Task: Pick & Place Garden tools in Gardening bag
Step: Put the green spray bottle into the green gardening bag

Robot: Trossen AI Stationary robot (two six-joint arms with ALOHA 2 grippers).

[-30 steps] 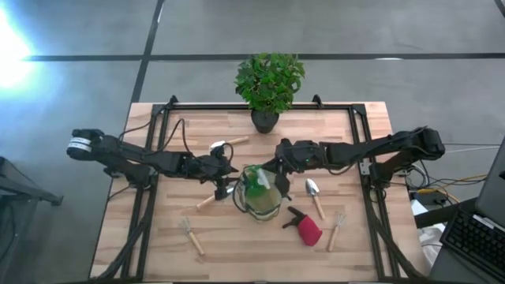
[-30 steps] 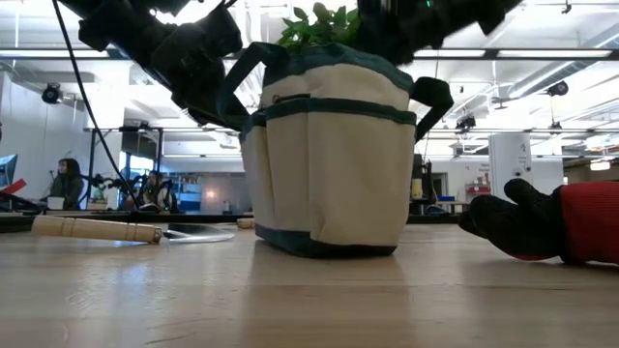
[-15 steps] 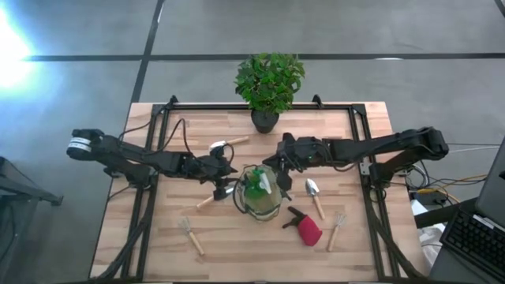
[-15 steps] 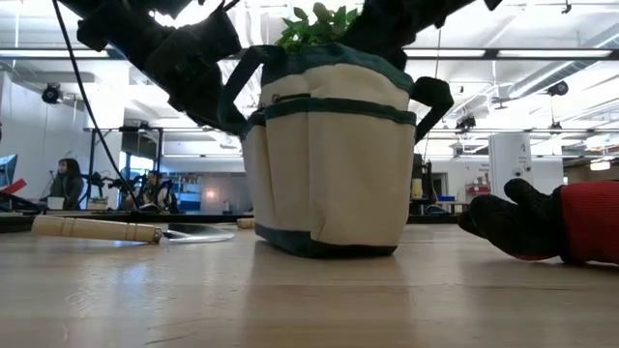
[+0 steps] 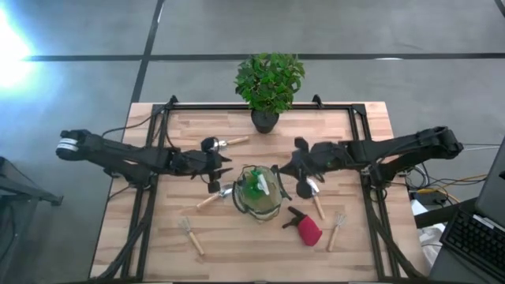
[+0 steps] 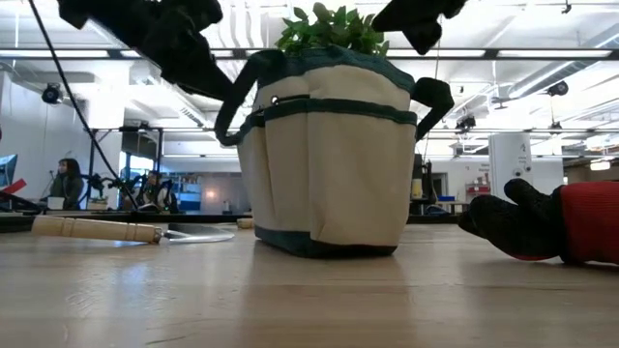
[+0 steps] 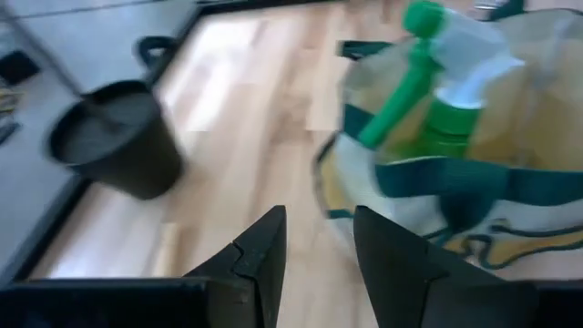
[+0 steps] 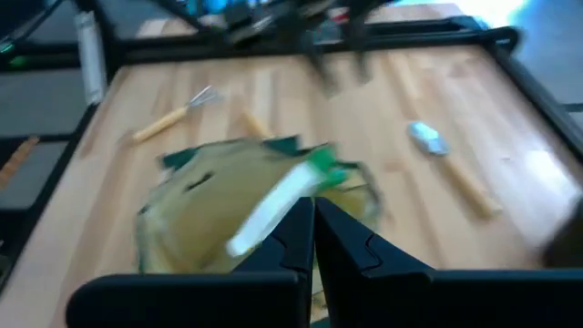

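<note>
A: From above, where did the gardening bag (image 5: pixel 259 192) sit?
B: Mid-table, upright, with the green spray bottle (image 5: pixel 254 188) standing inside its mouth. The left gripper (image 5: pixel 215 168) hung just beside the bag's left rim and the right gripper (image 5: pixel 301 169) just off its right rim; I could not judge either pair of fingers from there.

A: And the loose tools?
B: One trowel (image 5: pixel 211 196) lay touching the bag's left side, another trowel (image 5: pixel 314 196) to its right, the red-and-black tool (image 5: pixel 304 226) in front of the bag, a fork (image 5: pixel 191 235) front-left and a second fork (image 5: pixel 334 229) front-right. A further tool (image 5: pixel 224 143) lay near the potted plant (image 5: pixel 268 85).

A: At table height?
B: The bag (image 6: pixel 327 155) stood upright, the trowel (image 6: pixel 126 230) flat on the wood to one side, the red-and-black tool (image 6: pixel 551 224) on the other.

A: The left wrist camera?
B: Its fingers (image 7: pixel 262 260) stood apart, gripping nothing, with the bag (image 7: pixel 455 173) and spray bottle (image 7: pixel 437 87) ahead and the dark pot (image 7: pixel 118 138) well apart.

A: The right wrist?
B: Its fingers (image 8: pixel 296 239) were pressed together, empty, above the bag (image 8: pixel 246 205).
</note>
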